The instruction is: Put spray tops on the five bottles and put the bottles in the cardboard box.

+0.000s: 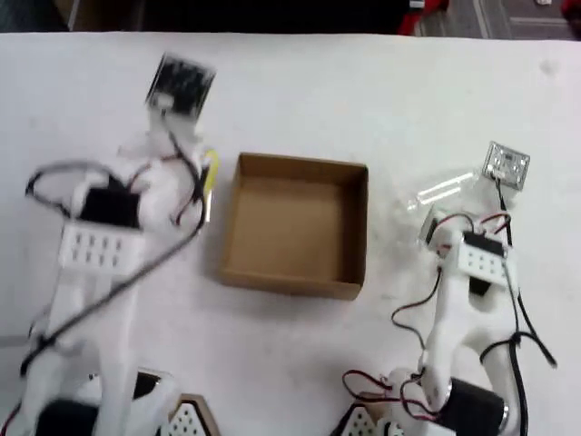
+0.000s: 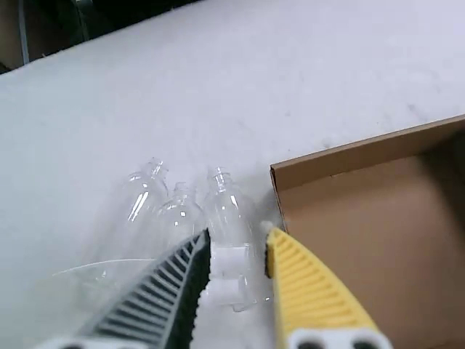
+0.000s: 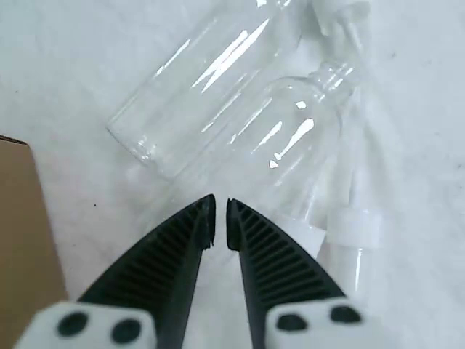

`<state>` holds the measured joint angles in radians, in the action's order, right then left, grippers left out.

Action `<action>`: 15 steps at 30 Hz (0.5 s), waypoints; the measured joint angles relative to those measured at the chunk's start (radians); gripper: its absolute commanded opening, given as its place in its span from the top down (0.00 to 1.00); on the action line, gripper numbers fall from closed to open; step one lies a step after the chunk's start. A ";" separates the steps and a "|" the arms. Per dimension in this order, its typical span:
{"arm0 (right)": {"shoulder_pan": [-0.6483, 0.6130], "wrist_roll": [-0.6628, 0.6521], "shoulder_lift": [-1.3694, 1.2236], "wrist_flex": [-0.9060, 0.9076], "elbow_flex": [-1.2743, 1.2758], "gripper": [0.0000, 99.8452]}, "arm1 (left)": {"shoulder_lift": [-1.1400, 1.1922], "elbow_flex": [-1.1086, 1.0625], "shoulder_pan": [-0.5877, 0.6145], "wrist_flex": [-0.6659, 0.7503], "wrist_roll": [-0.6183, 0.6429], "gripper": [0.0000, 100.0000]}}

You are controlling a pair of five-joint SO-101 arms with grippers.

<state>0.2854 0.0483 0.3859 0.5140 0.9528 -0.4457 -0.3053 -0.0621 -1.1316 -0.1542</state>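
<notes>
Bottles (image 2: 178, 211), three and uncapped, are laid just beside the cardboard box (image 2: 349, 156). One is straddled by the part-open left gripper (image 2: 237, 240), seemingly for a grasp. Right of the box, the right gripper (image 3: 219, 211), almost closed and empty, is held over two more bottles (image 3: 218, 87) and spray tops (image 3: 354, 227), which are resolved far better by its wrist view than from above.

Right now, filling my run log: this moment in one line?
box: empty | left gripper: open, bottle between fingers | right gripper: shut, by bottles
</notes>
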 measured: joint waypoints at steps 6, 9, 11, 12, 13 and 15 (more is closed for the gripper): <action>-0.003 0.000 0.069 -0.118 0.101 0.98 | 0.439 0.417 0.000 -0.121 0.000 0.87; -0.008 0.000 0.074 -0.132 0.106 0.98 | 0.631 0.577 0.000 -0.147 0.000 0.87; -0.006 0.000 0.074 -0.141 0.106 0.98 | 0.750 0.677 0.002 -0.164 0.000 0.87; -0.006 0.000 0.074 -0.144 0.106 0.98 | 0.809 0.723 0.006 -0.169 0.000 0.87; -0.006 0.000 0.074 -0.144 0.106 0.98 | 0.865 0.769 0.014 -0.169 0.003 0.87; -0.012 0.000 0.074 -0.144 0.107 0.98 | 0.967 0.861 0.038 -0.172 0.041 0.87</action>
<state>0.2731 0.0483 0.4595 0.3698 1.0602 0.5209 0.5554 -0.0238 -1.3034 -0.1128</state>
